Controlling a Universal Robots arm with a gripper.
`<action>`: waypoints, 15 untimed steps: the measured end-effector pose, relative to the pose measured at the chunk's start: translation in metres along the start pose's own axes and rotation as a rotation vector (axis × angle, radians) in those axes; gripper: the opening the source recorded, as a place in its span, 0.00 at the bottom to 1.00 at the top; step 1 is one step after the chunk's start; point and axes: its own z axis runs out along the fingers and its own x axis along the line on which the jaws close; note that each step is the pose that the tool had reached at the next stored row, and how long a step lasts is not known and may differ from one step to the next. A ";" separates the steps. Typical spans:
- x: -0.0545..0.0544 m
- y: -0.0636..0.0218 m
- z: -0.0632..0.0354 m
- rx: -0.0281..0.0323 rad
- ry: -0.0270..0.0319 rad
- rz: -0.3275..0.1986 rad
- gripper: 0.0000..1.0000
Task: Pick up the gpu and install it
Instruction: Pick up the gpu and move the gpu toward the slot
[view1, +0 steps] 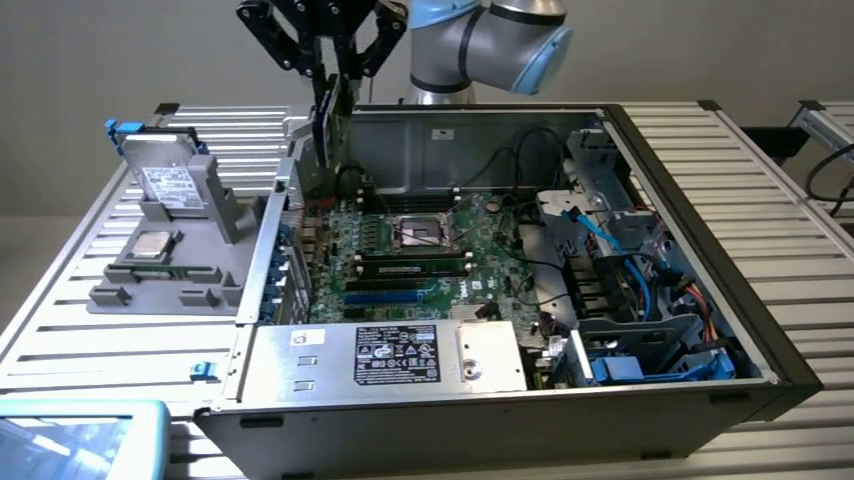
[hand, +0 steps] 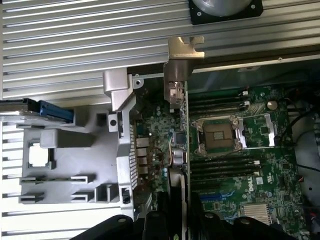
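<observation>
Tool (view1: 334, 88) clamped on the top edge of the gpu (view1: 324, 140), so the card hangs edge-down with its connector side facing the motherboard (view1: 414, 250). Silver bracket (hand: 184, 50) is in the air above the case (view1: 694, 200), likely to line up with a slot opening. The card is not seated.

Bright, even light with soft, shallow shadows.

- Open computer case (view1: 427, 135) on the slatted metal counter (view1: 761, 180).
- Green motherboard (view1: 494, 265) inside, CPU socket (view1: 424, 230) near its middle, a memory stick (view1: 414, 268) just beside it.
- Silver power supply (view1: 307, 360) with a black label.
- Grey holder (view1: 174, 290) on the exterior view's left, carrying a leaning hard drive (view1: 171, 180).
</observation>
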 end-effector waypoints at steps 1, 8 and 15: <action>-0.004 0.0004 -0.0002 0.0006 0.0002 0.000 0.28; -0.036 0.0034 -0.0012 0.0024 0.0005 0.000 0.28; -0.068 0.0068 -0.0022 0.0024 0.0005 0.000 0.28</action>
